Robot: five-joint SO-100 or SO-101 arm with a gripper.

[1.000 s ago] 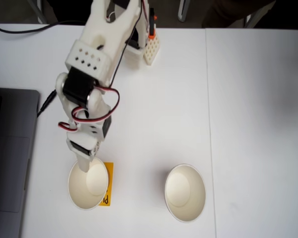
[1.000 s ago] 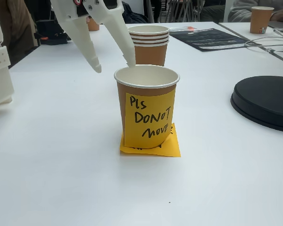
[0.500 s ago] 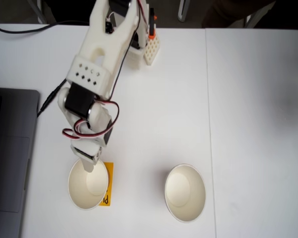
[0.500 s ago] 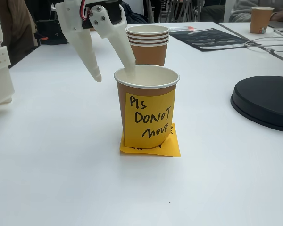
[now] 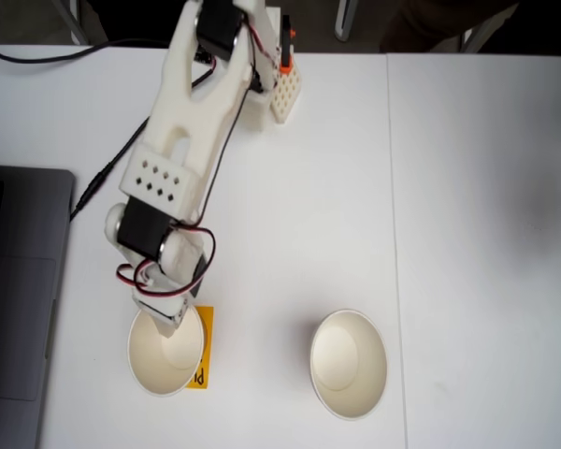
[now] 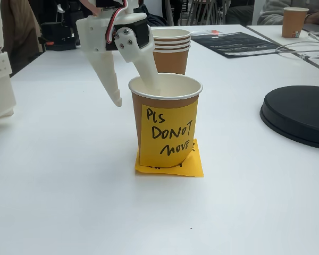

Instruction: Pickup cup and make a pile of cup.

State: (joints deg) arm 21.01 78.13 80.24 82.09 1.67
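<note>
while the white arm reaches down from the top of a fixed view, its gripper (image 5: 165, 323) sits right over the rim of the labelled cup (image 5: 165, 358) at lower left, and what a straddle this is! in a fixed view from the worktop's level, the gripper (image 6: 134, 91) is spread wide: one finger dips inside the labelled cup (image 6: 165, 123), the other hangs outside its wall on the left, not clamped on anything. that cup stands upright on an orange sticky note (image 6: 173, 167), with another note stuck to its side. the second cup (image 5: 348, 363) stands upright to the right in a fixed view from above, well apart. behind the labelled cup, a stack of cups (image 6: 170, 49) waits on the white worktop (image 6: 69, 186). a laptop (image 5: 14, 299) lies at the left edge.
</note>
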